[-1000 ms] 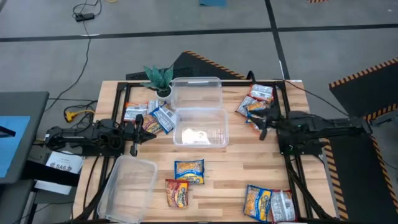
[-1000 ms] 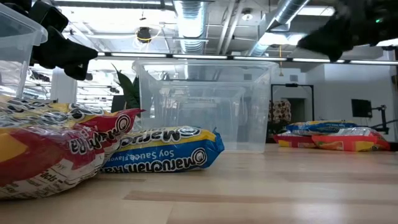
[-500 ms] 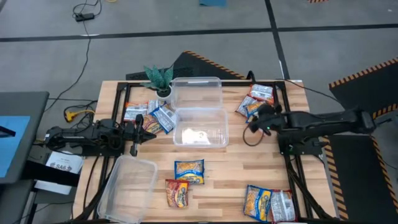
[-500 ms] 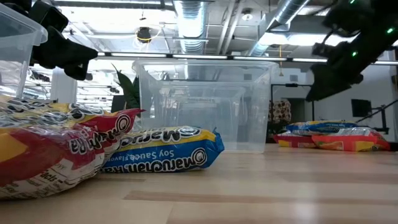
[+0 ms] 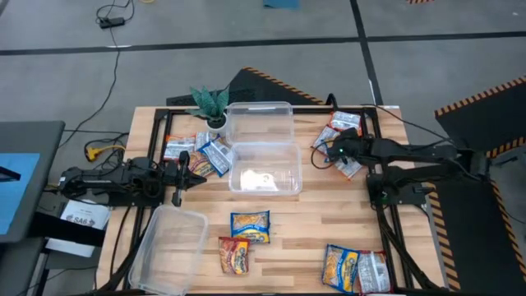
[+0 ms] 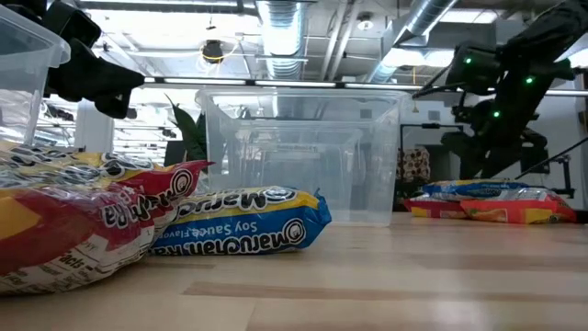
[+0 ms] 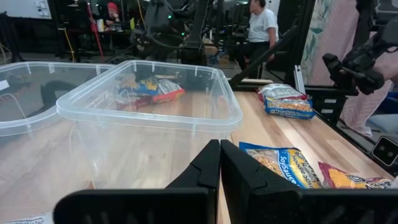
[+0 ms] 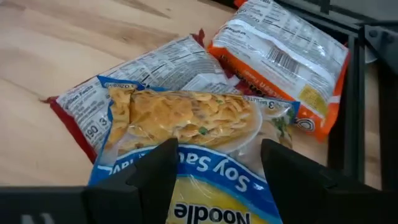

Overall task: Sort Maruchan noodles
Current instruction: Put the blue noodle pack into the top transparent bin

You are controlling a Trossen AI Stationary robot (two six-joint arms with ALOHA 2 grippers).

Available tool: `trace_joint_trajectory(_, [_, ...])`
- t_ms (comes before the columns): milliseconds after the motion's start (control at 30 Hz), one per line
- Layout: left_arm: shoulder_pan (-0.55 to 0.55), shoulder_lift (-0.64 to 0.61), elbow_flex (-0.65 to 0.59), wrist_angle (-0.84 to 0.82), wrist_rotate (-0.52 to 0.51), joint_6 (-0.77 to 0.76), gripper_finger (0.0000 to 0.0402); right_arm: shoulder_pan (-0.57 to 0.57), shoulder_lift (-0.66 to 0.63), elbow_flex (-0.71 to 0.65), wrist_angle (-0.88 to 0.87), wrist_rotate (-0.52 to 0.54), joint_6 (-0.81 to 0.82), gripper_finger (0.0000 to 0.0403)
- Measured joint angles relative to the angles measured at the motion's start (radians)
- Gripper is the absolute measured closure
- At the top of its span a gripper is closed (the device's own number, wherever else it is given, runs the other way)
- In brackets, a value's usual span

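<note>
- The right arm reaches in from the table's right edge toward its far right corner, wrist angled down, the right gripper (image 5: 335, 154) low over the surface with its two dark fingers (image 8: 155, 171) spread wide.
- The left arm lies folded back at the table's left edge, the left gripper (image 5: 182, 174) pointing inward, fingers (image 7: 208, 171) pressed together.

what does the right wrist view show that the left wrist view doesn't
Only the right wrist view: the right gripper, jaws open, right above a blue-and-yellow soy sauce noodle packet lying on a red-edged packet, with an orange packet beside it. Only the left wrist view: the left gripper, jaws shut, facing a clear plastic tub, with a person beyond. Both show the wooden table.
</note>
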Motion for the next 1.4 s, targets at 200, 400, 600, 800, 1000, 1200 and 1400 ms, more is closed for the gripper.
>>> trace_joint_trajectory(200, [0.0,0.0,0.0,0.0,0.0,0.0,0.0401,-0.012,0.053,0.003,0.029,-0.015,-0.025,0.0156])
trace_joint_trajectory(400, [0.0,0.0,0.0,0.0,0.0,0.0,0.0401,-0.011,0.08,0.003,0.032,-0.03,-0.067,0.0293])
trace_joint_trajectory(600, [0.0,0.0,0.0,0.0,0.0,0.0,0.0401,-0.011,0.069,0.001,0.034,-0.028,-0.144,0.0387])
trace_joint_trajectory(800, [0.0,0.0,0.0,0.0,0.0,0.0,0.0401,0.025,-0.041,0.051,-0.021,-0.063,-0.215,0.0396])
trace_joint_trajectory(1000, [0.0,0.0,0.0,0.0,0.0,0.0,0.0401,0.122,-0.143,0.092,-0.037,-0.216,-0.29,0.0389])
trace_joint_trajectory(1200, [0.0,0.0,0.0,0.0,0.0,0.0,0.0401,0.25,-0.183,0.17,-0.025,-0.136,-0.319,0.0396])
trace_joint_trajectory(1400, [0.0,0.0,0.0,0.0,0.0,0.0,0.0401,0.268,-0.161,0.305,0.125,-0.033,-0.502,0.0397])
